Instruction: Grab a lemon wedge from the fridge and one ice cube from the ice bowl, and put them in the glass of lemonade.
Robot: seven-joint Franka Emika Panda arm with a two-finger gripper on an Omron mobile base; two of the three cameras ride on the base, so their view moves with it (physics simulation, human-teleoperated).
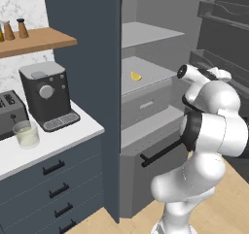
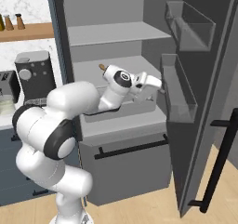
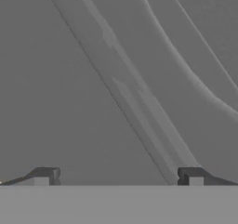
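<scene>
The fridge [image 1: 90, 87] stands open with pale grey shelves. A tiny yellow lemon wedge [image 1: 136, 76] lies on its middle shelf [image 1: 151, 73]. My gripper [image 2: 158, 85] hovers at that shelf's height, to the right of the wedge and apart from it, pointing toward the open door [image 2: 204, 79]. In the hand view the gripper [image 3: 119, 176] is open, its fingertips [image 3: 46, 175] wide apart with only grey fridge surfaces ahead. The glass of lemonade [image 1: 26, 134] sits on the white counter [image 1: 58, 141] to the left. The ice bowl is out of view.
A coffee machine [image 1: 46, 94] and a toaster [image 1: 9, 112] stand behind the glass. The lemon wedge lies on the shelf behind my arm. Clear door bins [image 2: 179, 88] jut out near the gripper. A drawer with a black handle [image 2: 132, 149] sits below.
</scene>
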